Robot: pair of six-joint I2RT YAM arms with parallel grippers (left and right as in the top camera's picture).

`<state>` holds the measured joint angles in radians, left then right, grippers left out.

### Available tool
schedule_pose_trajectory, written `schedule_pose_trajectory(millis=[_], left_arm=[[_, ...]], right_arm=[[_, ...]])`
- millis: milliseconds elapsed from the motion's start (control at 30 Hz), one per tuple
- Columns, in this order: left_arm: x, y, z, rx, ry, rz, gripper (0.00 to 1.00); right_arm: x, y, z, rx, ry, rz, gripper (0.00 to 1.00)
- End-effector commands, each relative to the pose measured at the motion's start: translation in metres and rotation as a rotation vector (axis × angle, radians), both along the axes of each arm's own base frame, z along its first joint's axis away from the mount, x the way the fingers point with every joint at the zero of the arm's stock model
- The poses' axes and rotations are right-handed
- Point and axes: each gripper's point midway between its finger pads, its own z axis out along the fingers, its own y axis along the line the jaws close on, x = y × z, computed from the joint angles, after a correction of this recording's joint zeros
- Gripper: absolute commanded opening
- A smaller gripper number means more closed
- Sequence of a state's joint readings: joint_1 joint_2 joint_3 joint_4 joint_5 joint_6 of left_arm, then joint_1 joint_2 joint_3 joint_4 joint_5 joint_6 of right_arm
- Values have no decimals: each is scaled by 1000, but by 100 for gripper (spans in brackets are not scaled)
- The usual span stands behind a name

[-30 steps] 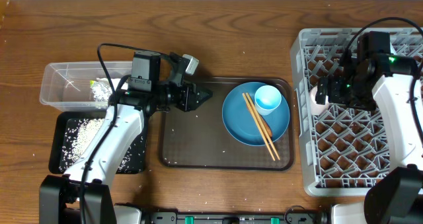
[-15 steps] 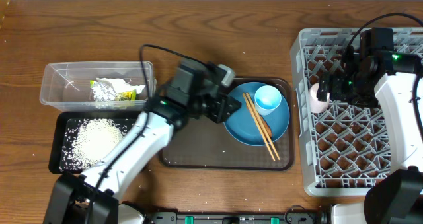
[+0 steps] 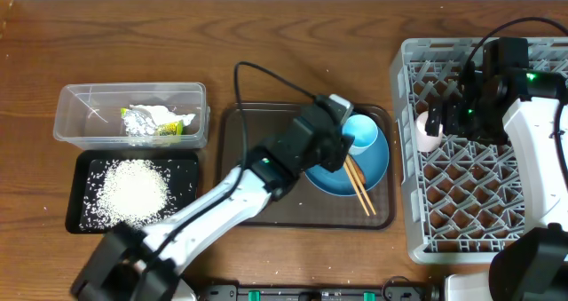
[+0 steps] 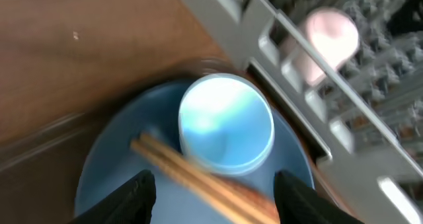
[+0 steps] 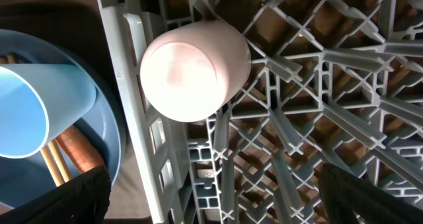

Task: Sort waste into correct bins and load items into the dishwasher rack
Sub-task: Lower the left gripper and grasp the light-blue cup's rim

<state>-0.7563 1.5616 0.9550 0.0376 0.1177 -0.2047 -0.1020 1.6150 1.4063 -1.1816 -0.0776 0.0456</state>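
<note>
Over the blue plate (image 4: 109, 168), your left gripper (image 4: 215, 187) hangs with its jaws spread and nothing between them. The blue cup (image 4: 226, 121) stands upright on the plate, just ahead of the fingertips and mouth up. The chopsticks (image 4: 198, 181) lie across the plate and touch the cup's near side, right where the fingers would come down.

Risk 1: if you close here, a finger likely lands on the chopsticks as well as the cup wall. The pair then gets levered off the plate onto the tray (image 3: 257, 199), or the cup is pinched askew and pops out.

Risk 2: the cup stands on a smooth plate. An off-centre finger probably pushes it sideways before the other finger arrives, so it tips or slides to the rim.

Risk 3: the left wrist view is smeared, so you cannot confirm that the cup wall is centred between the fingers. Check the overhead before you commit.

Your right gripper (image 5: 211, 184) is also spread and holds nothing. It hangs above the pink cup (image 5: 195, 69), which sits mouth down in a cell at the left edge of the dishwasher rack (image 3: 479, 208).

Risk 4: that edge is the side nearest the plate. If the blue cup goes across while the right arm is parked there, the two arms may meet, or the pink cup gets knocked over.
</note>
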Motion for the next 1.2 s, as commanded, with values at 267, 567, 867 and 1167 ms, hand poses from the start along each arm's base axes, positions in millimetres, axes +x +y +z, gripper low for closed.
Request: schedule_pose_trajectory(millis=[267,567,867,1167], left_arm=[[27,1,-44,24,8,132,61],[24,1,-52,15,57,160,60],[16,5,-64,33,118,175,53],[15,5,-76,43,144,186,53]], right_arm=[[5,-2,5,-4,-15,-5,99],[5,-2,5,-3,-15,-5,99],[5,-2,5,-4,-15,-5,99],[5,-2,5,-4,-15,-5,99]])
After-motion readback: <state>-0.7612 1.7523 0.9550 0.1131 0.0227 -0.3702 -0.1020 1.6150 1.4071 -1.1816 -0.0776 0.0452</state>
